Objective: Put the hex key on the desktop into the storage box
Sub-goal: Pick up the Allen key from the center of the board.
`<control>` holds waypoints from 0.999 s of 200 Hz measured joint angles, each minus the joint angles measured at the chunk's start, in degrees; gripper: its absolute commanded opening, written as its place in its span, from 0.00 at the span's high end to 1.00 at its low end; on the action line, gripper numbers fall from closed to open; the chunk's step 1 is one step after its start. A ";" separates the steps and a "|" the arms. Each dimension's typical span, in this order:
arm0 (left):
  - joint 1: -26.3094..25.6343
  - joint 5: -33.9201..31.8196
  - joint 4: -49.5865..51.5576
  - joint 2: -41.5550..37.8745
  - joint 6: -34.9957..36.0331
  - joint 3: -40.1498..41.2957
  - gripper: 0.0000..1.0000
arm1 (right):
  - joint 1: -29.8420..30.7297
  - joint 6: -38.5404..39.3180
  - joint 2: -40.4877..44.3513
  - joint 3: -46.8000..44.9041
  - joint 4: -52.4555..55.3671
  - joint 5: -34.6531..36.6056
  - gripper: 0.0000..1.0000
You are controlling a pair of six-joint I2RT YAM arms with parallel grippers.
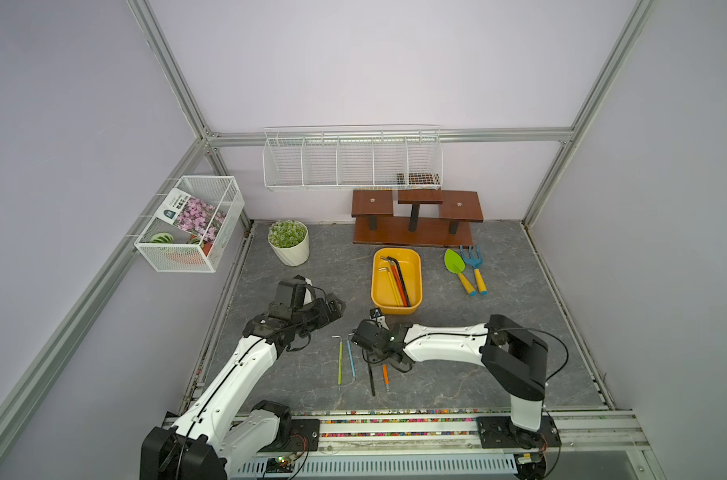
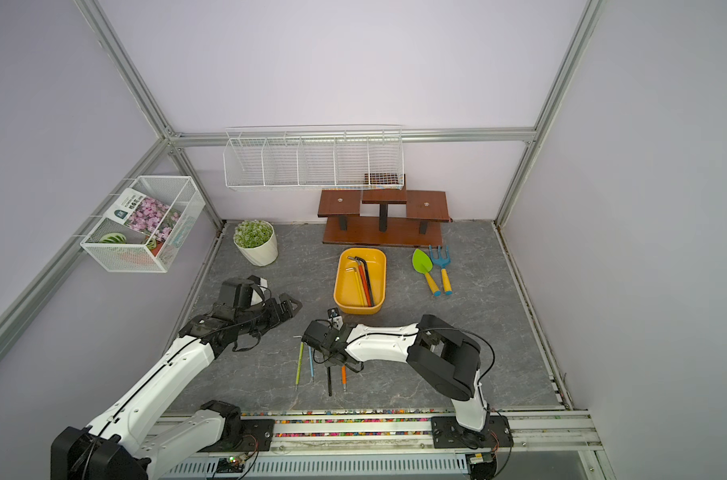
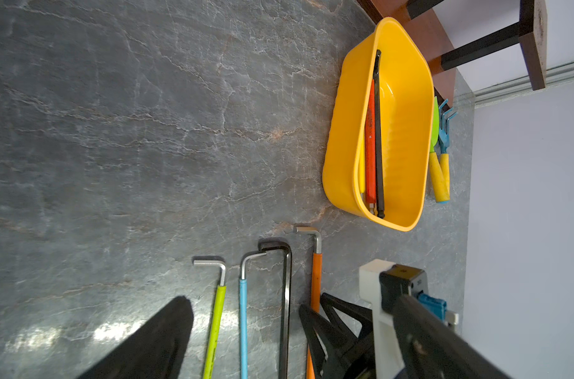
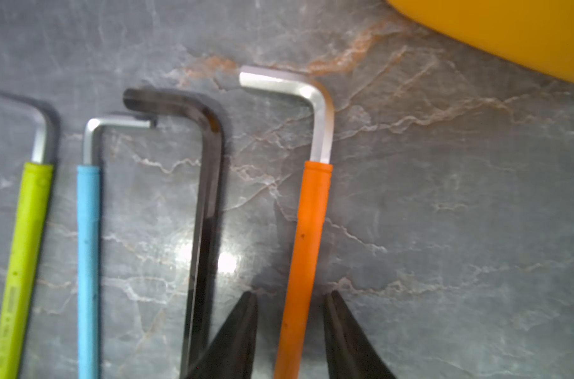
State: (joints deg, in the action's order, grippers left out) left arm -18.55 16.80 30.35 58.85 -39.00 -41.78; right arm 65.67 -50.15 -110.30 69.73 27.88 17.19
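Found four hex keys lying side by side on the worktop (image 1: 499, 374), nr its front edge, long arms roughly parallel: lime-green key (image 4: 26, 229), blue key (image 4: 88, 229), bare black key (image 4: 206, 197), orange-sleeved hex key (image 4: 311, 229). Noted blue key's short arm pointing at black key's bend; could not tell if touching.

Saw R hand (image 4: 291, 293) set over the orange-sleeved hex key, partly open, one fingertip each side of the sleeve w/ a slim gap both sides. Straddled it, no grip; key lay flat on the worktop.

Spotted L hand (image 1: 336, 306) off to the left of the keys, jaws spread wide, nothing btwn them.

Located yellow storage box (image 1: 396, 309) just beyond the R hand, near but apart from the orange key's bent end. Held three more hex keys (image 1: 396, 278) inside: yellow, red-orange, black.

Logged brown wooden stand (image 1: 415, 239) behind the box. Green trowel (image 1: 454, 264) and blue rake (image 1: 474, 255), both w/ yellow handles, lay to its right. Marked potted plant (image 1: 289, 243) at back left.
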 measured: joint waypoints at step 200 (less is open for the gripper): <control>-5.66 -1.57 3.13 4.66 -1.46 -11.37 0.00 | 0.00 2.97 16.68 -5.29 0.98 2.97 1.00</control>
State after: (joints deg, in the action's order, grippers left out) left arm -24.21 15.22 33.47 63.51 -40.47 -53.15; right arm 65.67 -47.18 -93.62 64.45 28.86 20.16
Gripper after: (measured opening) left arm 0.999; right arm 0.129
